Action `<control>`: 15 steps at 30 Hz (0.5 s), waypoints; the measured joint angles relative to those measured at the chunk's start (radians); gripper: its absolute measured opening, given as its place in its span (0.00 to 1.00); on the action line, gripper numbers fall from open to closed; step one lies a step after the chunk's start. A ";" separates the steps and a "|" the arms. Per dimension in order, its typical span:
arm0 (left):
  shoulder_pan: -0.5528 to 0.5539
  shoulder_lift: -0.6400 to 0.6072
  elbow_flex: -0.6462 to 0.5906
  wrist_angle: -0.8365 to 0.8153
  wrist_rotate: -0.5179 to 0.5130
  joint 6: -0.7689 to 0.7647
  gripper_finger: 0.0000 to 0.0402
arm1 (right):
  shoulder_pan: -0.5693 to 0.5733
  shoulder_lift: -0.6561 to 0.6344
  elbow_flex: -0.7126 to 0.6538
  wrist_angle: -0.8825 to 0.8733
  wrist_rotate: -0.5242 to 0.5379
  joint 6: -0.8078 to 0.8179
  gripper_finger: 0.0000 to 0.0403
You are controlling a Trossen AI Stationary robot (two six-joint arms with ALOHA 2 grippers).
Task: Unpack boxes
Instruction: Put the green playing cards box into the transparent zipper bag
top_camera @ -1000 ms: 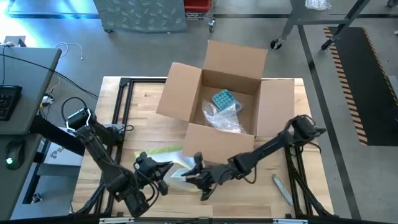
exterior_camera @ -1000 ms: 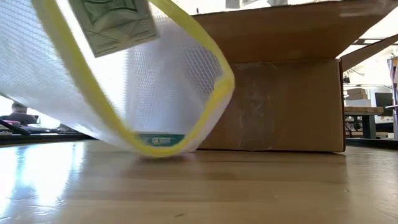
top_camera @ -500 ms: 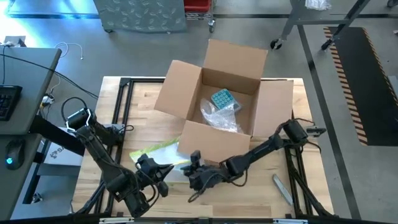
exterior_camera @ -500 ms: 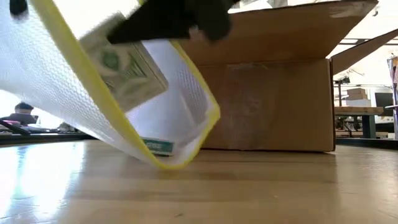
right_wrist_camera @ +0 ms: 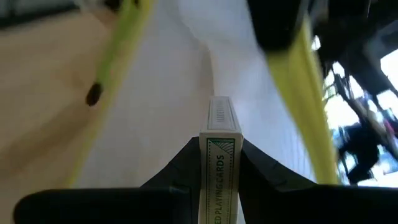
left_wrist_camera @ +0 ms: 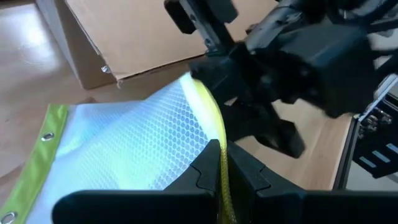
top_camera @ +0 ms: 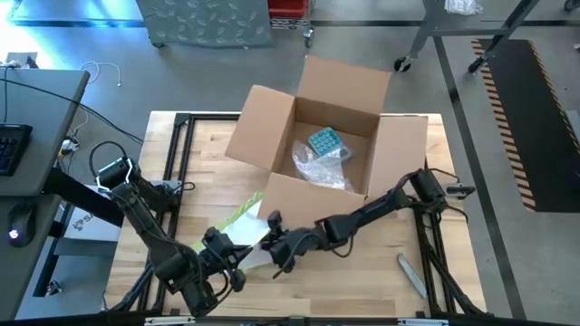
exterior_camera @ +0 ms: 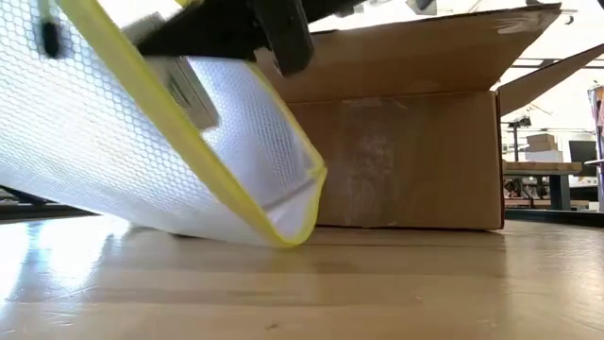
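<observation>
You had one brown corrugated cardboard carton (top_camera: 313,136) on the wooden table (top_camera: 399,290), its four flaps spread open. Inside it lay one teal studded block (top_camera: 324,143) and one wad of crinkly clear plastic film (top_camera: 322,172). You had one clear bubble sleeve with yellow edging (exterior_camera: 142,151), one green-printed playing-card pack (right_wrist_camera: 217,165), and two dark robot arms over the table.

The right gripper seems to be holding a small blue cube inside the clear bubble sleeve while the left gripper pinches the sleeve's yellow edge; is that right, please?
Not quite. The right gripper holds a pack of playing cards, not a blue cube, as the right wrist view shows. The rest stands: it is inside the clear bubble sleeve, and the left gripper pinches the sleeve's yellow edge.
</observation>
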 joint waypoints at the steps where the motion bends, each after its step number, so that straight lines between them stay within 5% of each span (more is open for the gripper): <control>1: 0.000 0.000 0.000 0.000 -0.001 0.005 0.00 | -0.004 0.000 0.000 0.021 -0.026 -0.008 0.14; 8: 0.002 0.000 0.000 -0.002 0.001 0.007 0.00 | -0.045 0.056 0.000 0.153 -0.180 -0.013 0.15; 15: 0.002 0.000 -0.001 0.001 0.071 0.006 0.00 | -0.074 0.160 -0.001 0.202 -0.120 -0.019 0.19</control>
